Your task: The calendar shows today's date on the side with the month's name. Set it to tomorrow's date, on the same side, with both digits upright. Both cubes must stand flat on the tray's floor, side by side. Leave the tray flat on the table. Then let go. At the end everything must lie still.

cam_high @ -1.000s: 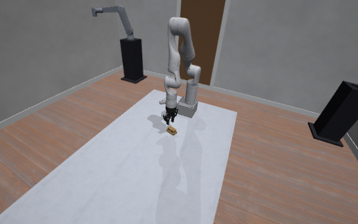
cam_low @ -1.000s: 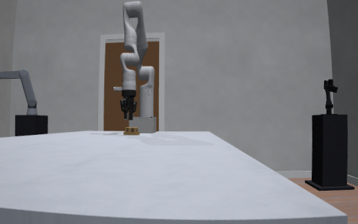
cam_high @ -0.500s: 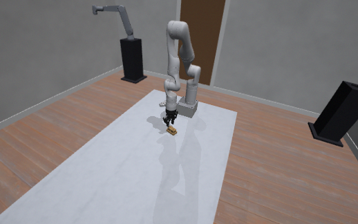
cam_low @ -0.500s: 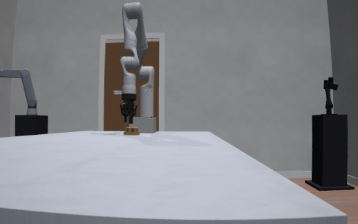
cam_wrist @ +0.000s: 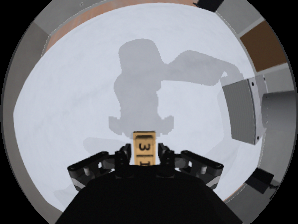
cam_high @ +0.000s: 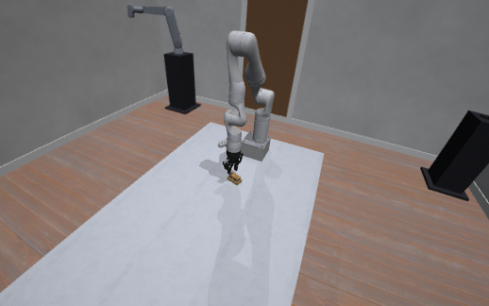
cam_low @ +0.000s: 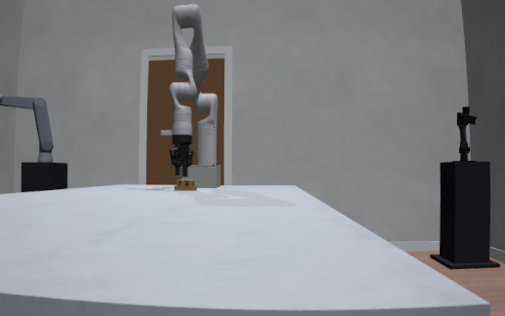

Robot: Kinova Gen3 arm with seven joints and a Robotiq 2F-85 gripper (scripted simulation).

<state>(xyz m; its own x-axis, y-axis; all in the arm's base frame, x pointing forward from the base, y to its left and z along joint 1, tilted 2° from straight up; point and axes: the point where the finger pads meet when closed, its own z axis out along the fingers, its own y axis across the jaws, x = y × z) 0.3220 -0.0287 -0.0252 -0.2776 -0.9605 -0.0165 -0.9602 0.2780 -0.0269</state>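
Note:
The small wooden calendar (cam_high: 235,179) (cam_low: 185,184) (cam_wrist: 144,144) stands on the white table, close in front of the robot's base. In the wrist view I see a tan cube face with the digit 3 between the finger pads. The digits are too small to read in the top and exterior views. My gripper (cam_high: 232,167) (cam_low: 181,173) (cam_wrist: 144,149) points straight down and hangs just above the calendar. Its fingers stand about half open and straddle the calendar's top without gripping it. The tray and the second cube are mostly hidden under the gripper.
The arm's grey base block (cam_high: 256,147) (cam_low: 205,176) (cam_wrist: 240,112) stands just behind the calendar. The white table (cam_high: 161,246) (cam_low: 215,244) stretches far toward the front. Black pedestals (cam_high: 180,80) (cam_high: 468,151) stand on the floor away from the table.

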